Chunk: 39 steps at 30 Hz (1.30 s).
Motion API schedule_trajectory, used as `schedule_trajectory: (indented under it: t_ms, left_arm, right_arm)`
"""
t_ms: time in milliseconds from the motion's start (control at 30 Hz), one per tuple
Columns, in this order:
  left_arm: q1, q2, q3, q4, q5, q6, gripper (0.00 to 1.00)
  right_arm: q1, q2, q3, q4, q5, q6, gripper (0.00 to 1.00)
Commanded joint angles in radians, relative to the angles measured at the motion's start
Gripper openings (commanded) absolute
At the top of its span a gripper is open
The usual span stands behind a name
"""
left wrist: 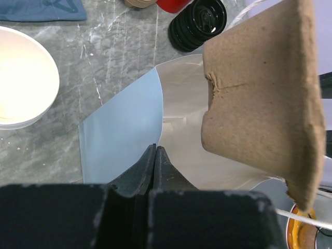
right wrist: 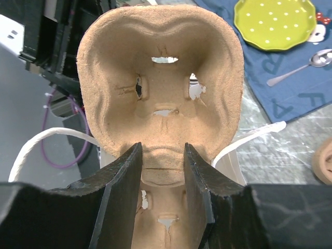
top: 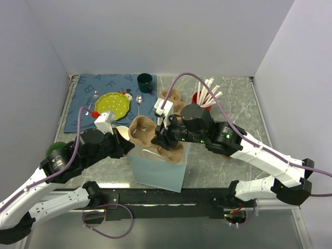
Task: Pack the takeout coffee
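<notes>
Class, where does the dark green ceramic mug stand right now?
In the top view, the dark green ceramic mug stands at the far right corner of the blue lettered placemat, behind the yellow-green dotted plate and the metal spoon.

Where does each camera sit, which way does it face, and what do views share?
Top external: high behind the bases, looking down on the grey marbled table; left arm and right arm show.
Left wrist: looking down past the left tool, shut on the light blue paper bag's rim.
Right wrist: looking past the right tool, gripping the brown moulded-pulp cup carrier.
Shared: all three show that carrier.
</notes>
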Motion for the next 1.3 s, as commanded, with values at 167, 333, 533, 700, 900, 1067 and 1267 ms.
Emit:
schedule_trajectory:
  t_ms: [167,333,533,700,900,1067,1267]
  left_arm:
    - [0.0,0.016,0.012,0.04,-0.003,0.019,0.01]
    - [0.0,0.028,0.024,0.06,0.015,0.007,0.01]
    - [0.0,0.031,0.026,0.06,0.025,-0.011,0.01]
    - [0.0,0.026,0.026,0.072,0.037,-0.004,0.01]
    - [0.0,0.028,0.026,0.074,0.041,-0.001,0.01]
    - [0.002,0.036,0.024,0.077,0.054,0.008,0.01]
    - [0.0,0.033,0.023,0.088,0.067,0.01,0.01]
  right_arm:
    - [0.041,-0.05,-0.076,-0.081,0.107,-0.055,0.26]
    - [0.061,-0.028,-0.064,-0.13,0.121,-0.064,0.26]
    - [0.081,0.058,-0.013,-0.239,0.176,-0.056,0.26]
    - [0.093,0.103,0.002,-0.262,0.205,-0.047,0.26]
    - [0.093,0.15,0.008,-0.282,0.244,-0.027,0.26]
    - [0.093,0.17,0.008,-0.296,0.244,-0.022,0.26]
    - [0.093,0.223,0.017,-0.327,0.238,-0.029,0.26]
